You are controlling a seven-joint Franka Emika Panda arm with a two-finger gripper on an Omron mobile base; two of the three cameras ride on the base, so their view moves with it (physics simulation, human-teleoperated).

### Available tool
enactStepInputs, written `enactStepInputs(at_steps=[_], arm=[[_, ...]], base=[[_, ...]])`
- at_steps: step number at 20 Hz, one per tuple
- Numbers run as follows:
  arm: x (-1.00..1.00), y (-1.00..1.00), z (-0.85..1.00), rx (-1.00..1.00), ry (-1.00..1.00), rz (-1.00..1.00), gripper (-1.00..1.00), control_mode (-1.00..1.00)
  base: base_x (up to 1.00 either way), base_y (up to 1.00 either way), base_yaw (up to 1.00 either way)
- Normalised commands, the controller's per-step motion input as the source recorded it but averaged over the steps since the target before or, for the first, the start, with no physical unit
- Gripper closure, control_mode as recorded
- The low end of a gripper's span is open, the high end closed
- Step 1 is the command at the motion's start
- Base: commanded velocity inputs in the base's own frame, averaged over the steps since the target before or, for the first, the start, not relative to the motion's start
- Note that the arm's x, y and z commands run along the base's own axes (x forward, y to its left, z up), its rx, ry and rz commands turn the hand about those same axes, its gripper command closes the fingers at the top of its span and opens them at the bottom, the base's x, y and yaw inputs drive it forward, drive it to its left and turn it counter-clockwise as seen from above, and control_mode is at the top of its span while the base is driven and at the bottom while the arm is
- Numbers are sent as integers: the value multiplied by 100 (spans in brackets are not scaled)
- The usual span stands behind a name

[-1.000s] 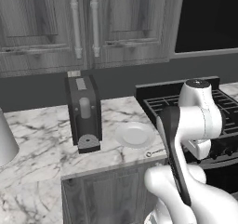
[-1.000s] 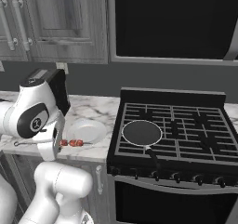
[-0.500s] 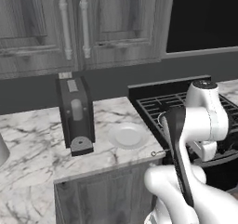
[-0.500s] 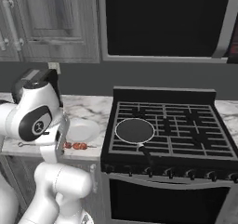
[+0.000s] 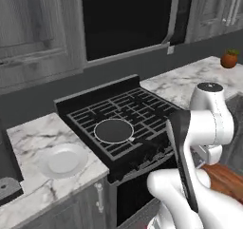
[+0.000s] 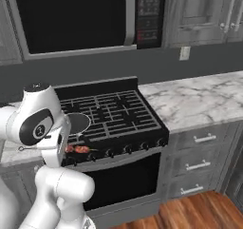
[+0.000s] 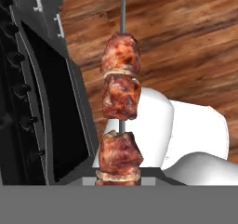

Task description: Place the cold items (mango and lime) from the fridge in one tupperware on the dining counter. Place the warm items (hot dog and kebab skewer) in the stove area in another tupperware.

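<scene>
Kebab skewer (image 7: 121,121) is seen carried in the gripper (image 7: 120,179), whose jaws are judged clamped together on its lower end, since the meat rises straight from between them in the hand view; the finger tips themselves are hidden under the lowest chunk. In the right base view the skewer (image 6: 78,149) is held off the counter, just in front of the stove (image 6: 111,114), beside the arm's lower link. Below it in the hand view a wooden floor (image 7: 186,46) and the oven door (image 7: 51,107) are seen.

As to progress, one warm item is judged picked up and in transit; its placing in the dark grey tupperware is not yet done. Neither tray, the hot dog, the mango nor the lime can be made out, so the rest of the task cannot be judged.

Compared with the earlier pictures, the whole scene has shifted: the base has been driven rightwards, so the cabinets and the dark appliance once central are now at the left edge, while a white plate (image 5: 61,160) is on the left and the stove (image 5: 121,123) is centred
</scene>
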Motion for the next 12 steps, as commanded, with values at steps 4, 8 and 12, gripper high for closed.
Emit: enactStepInputs(at_steps=[4,8,12], arm=[[0,0,0,0,0,0,100,100],[0,0,0,0,0,0,100,100],[0,0,0,0,0,0,100,100]], base=[[0,-52,-85],[0,-24,-92],[0,-3,-95]])
